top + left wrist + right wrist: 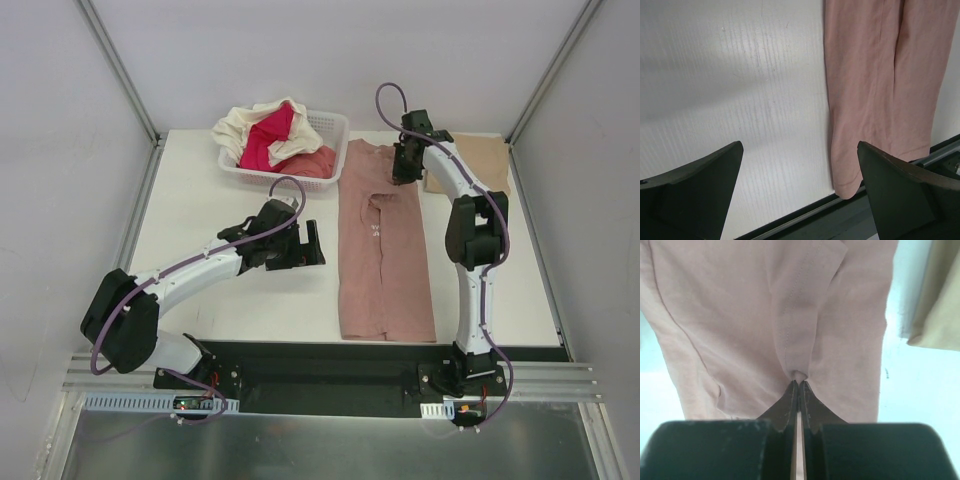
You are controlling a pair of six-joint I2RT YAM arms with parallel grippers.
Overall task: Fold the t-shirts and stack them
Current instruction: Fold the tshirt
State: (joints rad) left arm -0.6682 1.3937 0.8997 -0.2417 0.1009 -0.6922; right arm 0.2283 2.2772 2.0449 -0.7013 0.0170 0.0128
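A dusty-pink t-shirt [385,245] lies as a long folded strip down the middle of the table, from the back to the near edge. My right gripper [405,170] is at its far end, shut on a pinch of pink cloth [799,375] near a stitched seam. My left gripper [315,245] is open and empty, just left of the strip; the left wrist view shows the shirt's near corner [847,187] at the table edge between the fingers. A tan t-shirt [470,165] lies folded at the back right. Cream [250,125], magenta [268,145] and coral [312,165] t-shirts sit in the basket.
The white lattice basket [335,128] stands at the back, left of the pink shirt. A black rail [330,365] runs along the table's near edge. Grey walls and metal posts close in the left, right and back.
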